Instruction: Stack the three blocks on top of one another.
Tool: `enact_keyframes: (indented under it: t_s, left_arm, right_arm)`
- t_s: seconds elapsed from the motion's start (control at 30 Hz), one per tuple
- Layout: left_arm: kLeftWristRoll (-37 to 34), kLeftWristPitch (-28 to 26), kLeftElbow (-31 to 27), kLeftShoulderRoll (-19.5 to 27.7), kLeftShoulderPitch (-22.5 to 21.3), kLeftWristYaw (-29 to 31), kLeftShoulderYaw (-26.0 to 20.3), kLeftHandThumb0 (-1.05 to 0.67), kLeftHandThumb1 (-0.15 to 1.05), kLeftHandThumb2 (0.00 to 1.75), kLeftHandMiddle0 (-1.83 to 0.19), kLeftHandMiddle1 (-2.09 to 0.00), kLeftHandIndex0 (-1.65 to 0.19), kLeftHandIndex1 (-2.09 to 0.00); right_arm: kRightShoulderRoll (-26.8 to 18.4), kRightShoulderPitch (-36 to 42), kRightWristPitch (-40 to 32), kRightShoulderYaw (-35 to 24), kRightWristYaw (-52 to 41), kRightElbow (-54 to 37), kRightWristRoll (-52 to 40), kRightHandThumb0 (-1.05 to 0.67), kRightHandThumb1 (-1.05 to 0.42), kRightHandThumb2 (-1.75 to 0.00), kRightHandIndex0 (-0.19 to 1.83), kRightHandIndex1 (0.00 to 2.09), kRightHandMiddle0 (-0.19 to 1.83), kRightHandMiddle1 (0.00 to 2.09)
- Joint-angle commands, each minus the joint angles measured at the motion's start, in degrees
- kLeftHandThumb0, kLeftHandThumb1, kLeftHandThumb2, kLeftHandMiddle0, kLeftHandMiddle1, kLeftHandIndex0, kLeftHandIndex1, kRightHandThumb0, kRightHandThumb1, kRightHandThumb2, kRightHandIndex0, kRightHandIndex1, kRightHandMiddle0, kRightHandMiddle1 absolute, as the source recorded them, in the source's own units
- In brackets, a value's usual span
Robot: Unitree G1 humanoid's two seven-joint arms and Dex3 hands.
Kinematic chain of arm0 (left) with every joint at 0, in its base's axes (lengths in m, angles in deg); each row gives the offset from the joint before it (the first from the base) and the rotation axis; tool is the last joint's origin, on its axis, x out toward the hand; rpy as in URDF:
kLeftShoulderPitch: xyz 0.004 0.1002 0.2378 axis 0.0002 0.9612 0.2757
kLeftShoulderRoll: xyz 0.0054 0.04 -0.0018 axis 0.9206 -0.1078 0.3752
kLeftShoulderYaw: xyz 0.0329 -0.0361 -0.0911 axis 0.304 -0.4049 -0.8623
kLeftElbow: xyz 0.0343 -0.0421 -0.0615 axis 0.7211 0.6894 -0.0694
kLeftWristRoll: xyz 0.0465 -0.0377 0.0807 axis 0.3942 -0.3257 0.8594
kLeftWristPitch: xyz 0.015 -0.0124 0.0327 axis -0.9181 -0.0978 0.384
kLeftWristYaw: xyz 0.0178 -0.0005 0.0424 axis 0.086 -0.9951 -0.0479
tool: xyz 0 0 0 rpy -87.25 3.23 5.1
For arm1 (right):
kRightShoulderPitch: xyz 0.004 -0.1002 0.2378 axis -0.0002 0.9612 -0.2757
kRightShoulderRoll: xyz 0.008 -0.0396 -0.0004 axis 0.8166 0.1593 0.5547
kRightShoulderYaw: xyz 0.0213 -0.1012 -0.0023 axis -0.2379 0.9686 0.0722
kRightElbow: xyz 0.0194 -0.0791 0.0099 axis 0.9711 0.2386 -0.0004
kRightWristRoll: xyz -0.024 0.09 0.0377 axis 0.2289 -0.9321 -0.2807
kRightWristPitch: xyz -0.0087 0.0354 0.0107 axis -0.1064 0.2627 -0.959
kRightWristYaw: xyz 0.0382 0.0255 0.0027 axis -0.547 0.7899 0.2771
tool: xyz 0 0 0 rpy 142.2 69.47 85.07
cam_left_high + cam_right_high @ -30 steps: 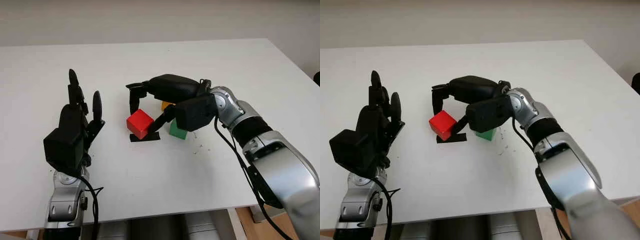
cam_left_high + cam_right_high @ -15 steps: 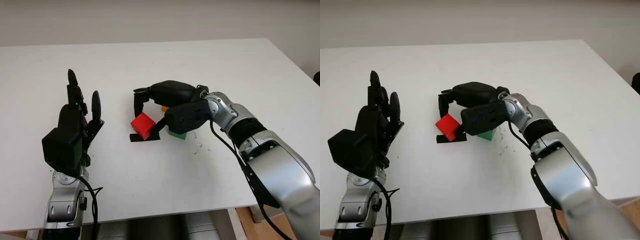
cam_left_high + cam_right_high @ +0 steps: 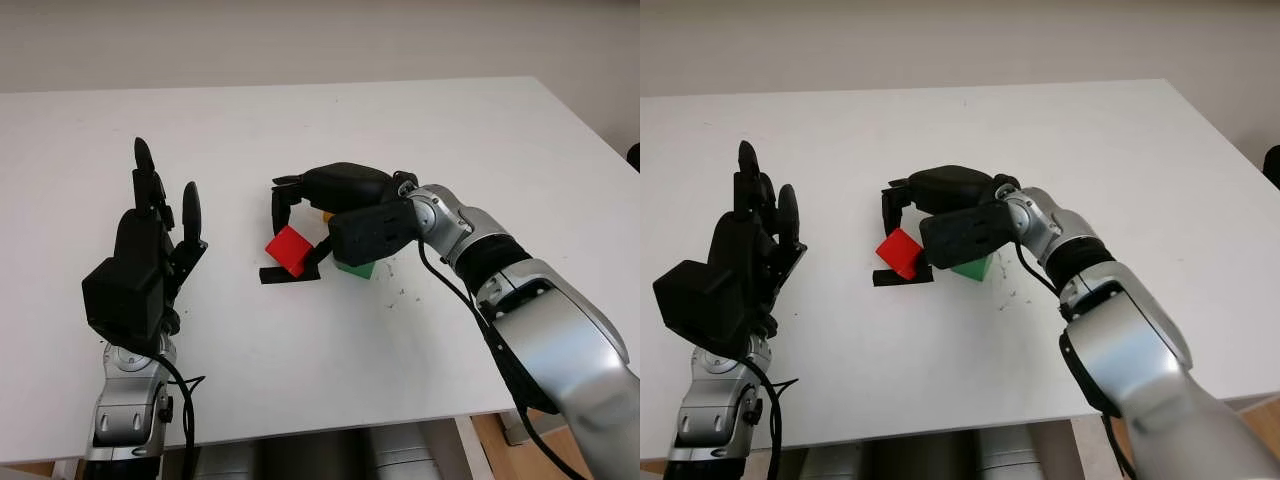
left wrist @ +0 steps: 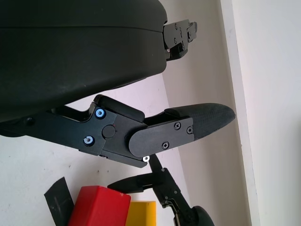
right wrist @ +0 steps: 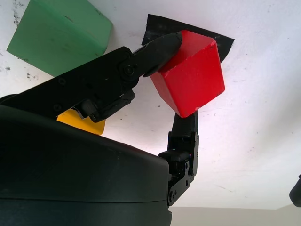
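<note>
White table (image 3: pixel 480 130), yellow block (image 3: pixel 326 214) mostly hidden

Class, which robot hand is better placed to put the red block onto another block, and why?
The right robot hand: it grips the red block, beside the green block. The left robot hand is open, off to the side.

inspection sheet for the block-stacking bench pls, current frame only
Surface: white table, a few dark specks near the blocks.
Job's things: red wooden cube tilted, over a black tape patch; green cube on the table beside it; yellow cube behind, mostly hidden. Nothing stacked.
Clutter: nothing seen.
Hands: right hand shut on the red cube; left hand open, raised at the table's left.
Cables: black cables along both forearms.
Surroundings: pale wall behind the table.
</note>
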Motion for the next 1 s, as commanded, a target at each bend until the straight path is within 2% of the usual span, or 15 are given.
enact_keyframes:
  t_s: [0.0, 0.97]
  left_arm:
    - [-0.05, 0.21, -0.81, -0.09, -0.08, -0.24, -0.33, -0.73, 1.05, 0.65, 0.19, 0.00, 0.19, 0.00]
    - [-0.04, -0.06, -0.97, 0.08, 0.16, -0.20, -0.42, -0.72, 1.05, 0.64, 0.19, 0.00, 0.19, 0.00]
  right_arm:
    - [0.39, -0.77, 0.19, -0.37, 0.32, 0.42, -0.56, -0.39, -0.94, -0.05, 0.14, 0.05, 0.40, 1.34]
    - [1.48, 0.01, 0.13, 0.92, -2.09, 0.47, -0.49, -0.43, -0.95, -0.06, 0.13, 0.05, 0.39, 1.42]
